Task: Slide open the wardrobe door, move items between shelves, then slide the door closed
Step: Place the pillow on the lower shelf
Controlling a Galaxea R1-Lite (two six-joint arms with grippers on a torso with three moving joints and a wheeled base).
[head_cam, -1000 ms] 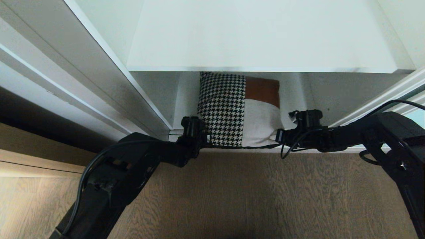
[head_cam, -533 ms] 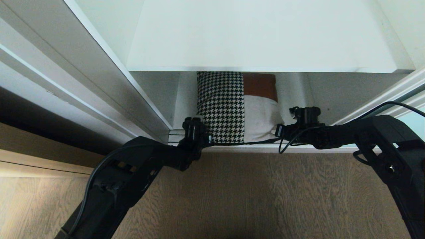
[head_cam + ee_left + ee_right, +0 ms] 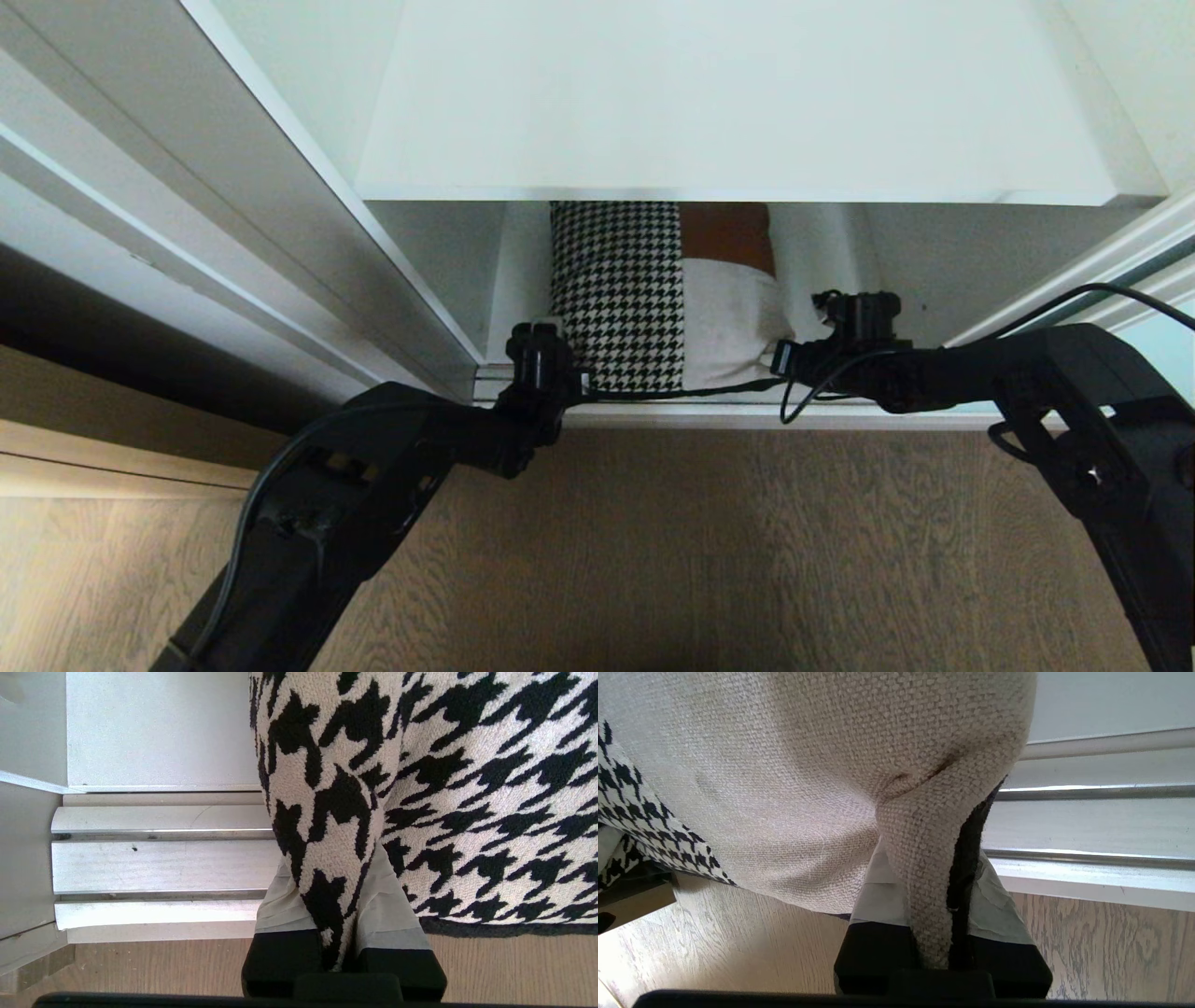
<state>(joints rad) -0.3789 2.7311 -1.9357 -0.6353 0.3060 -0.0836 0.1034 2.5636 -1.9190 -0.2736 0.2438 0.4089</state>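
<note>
The left gripper (image 3: 571, 381) is clamped on the houndstooth corner of the cushion (image 3: 653, 299), the right gripper (image 3: 782, 359) on its cream corner at 3 o'clock. Since a second ago, the cushion has been carried deeper under the upper shelf (image 3: 728, 103).

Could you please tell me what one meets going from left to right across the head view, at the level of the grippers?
Wardrobe side wall → left gripper → cushion → right gripper → sliding wardrobe door.
</note>
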